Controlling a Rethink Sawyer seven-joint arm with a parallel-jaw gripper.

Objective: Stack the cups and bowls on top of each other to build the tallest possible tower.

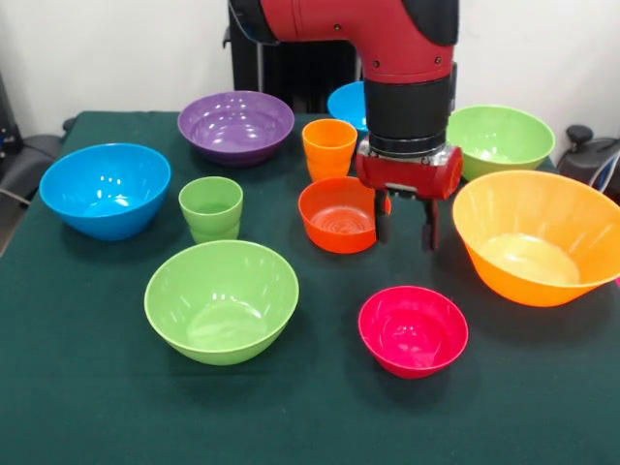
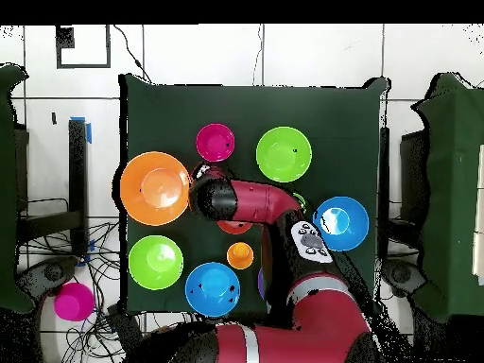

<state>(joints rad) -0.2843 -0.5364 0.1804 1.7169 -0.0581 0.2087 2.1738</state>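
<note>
My gripper (image 1: 406, 231) hangs low over the table's middle, open, with nothing between its fingers. One finger (image 1: 383, 225) stands at the right rim of the small orange-red bowl (image 1: 335, 215); I cannot tell if they touch. The orange cup (image 1: 329, 147) stands just behind that bowl, and the light green cup (image 1: 210, 207) to its left. The magenta bowl (image 1: 413, 330) sits in front of the gripper and the large orange bowl (image 1: 538, 237) to its right. Nothing is stacked.
A light green bowl (image 1: 221, 301) sits front left, a blue bowl (image 1: 105, 190) far left, a purple bowl (image 1: 235, 126) behind. Another blue bowl (image 1: 347, 103) is half hidden behind the arm, beside a second green bowl (image 1: 499, 138). A magenta round thing (image 2: 73, 302) lies off the table.
</note>
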